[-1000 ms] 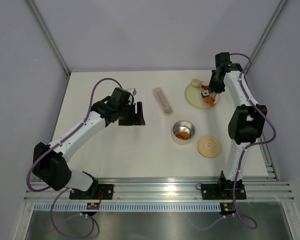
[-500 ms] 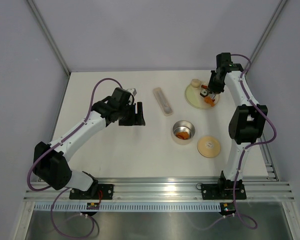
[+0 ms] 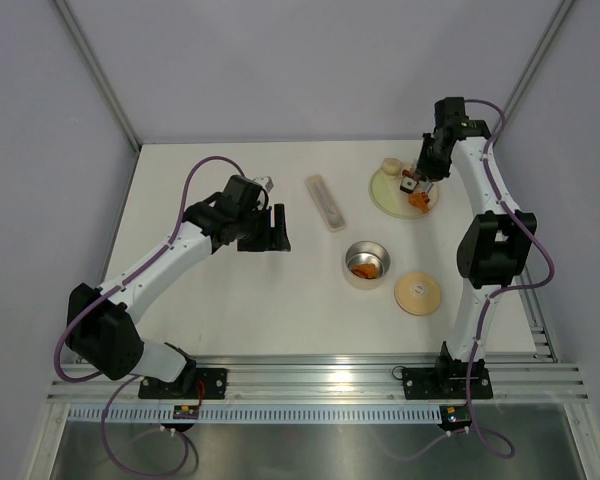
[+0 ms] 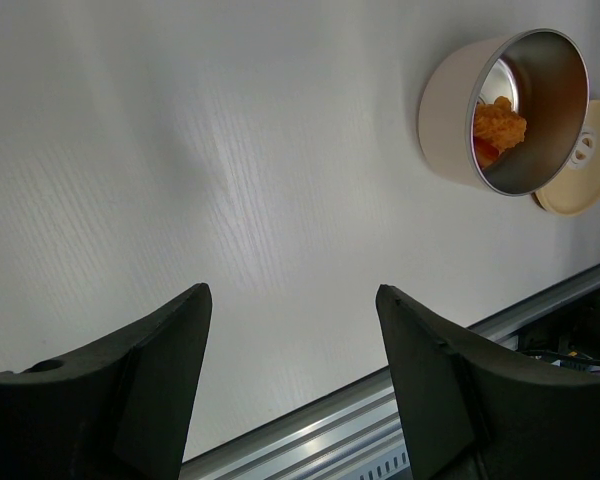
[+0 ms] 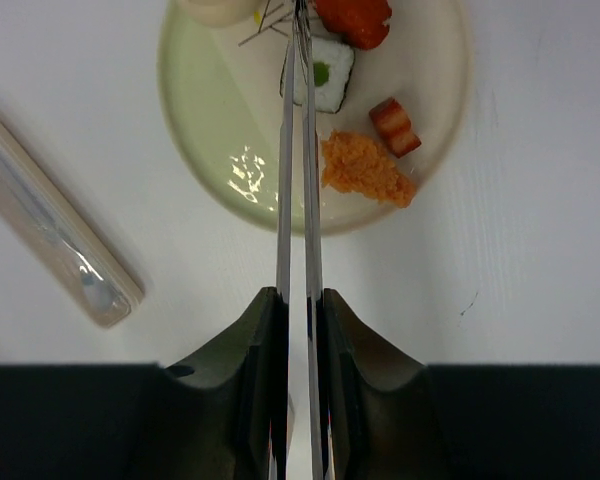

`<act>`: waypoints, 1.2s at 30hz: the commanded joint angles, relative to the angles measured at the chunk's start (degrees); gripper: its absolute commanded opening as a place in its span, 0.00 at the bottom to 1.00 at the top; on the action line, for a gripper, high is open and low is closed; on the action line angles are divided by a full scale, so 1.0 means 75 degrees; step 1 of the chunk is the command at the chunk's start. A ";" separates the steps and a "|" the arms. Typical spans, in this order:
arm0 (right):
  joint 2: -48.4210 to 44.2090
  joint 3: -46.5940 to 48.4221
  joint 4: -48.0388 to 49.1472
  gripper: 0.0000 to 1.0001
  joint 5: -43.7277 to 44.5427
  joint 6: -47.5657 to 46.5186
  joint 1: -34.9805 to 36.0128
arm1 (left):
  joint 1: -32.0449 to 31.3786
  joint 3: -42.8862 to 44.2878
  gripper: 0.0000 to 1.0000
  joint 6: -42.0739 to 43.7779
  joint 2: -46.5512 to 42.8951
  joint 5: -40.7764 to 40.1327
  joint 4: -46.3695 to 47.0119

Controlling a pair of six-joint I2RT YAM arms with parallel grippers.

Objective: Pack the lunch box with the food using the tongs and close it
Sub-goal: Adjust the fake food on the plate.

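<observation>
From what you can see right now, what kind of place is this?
Probably a robot test cell in a lab, not a kitchen: two arms bolted to an aluminium rail, a white table walled by plain grey panels, and toy food on a plate.

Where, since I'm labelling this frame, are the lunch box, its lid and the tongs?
lunch box (image 4: 442, 115): left wrist view, on its cream outer wall.
lid (image 3: 417, 293): top external view, middle of its flat top.
tongs (image 5: 284, 200): right wrist view, on one slender metal arm.
</observation>
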 commanded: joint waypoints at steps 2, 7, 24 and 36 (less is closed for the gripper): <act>0.0100 0.1062 -0.0184 0.27 0.0654 -0.0208 0.0026 | 0.0035 -0.0026 0.71 -0.0083 -0.0196 -0.0063 0.0234; 0.0523 0.1497 -0.0349 0.27 0.0772 -0.0232 -0.0196 | 0.0035 -0.0026 0.71 -0.0072 -0.0231 -0.0075 0.0210; 0.0184 -0.0038 -0.0009 0.27 0.0456 -0.0079 -0.0454 | 0.0047 -0.0167 0.71 -0.0142 -0.0290 -0.0028 0.0281; -0.0121 -0.0425 0.0120 0.25 0.0057 0.0038 -0.0290 | 0.0035 -0.0331 0.71 -0.0235 -0.0419 -0.0005 0.0362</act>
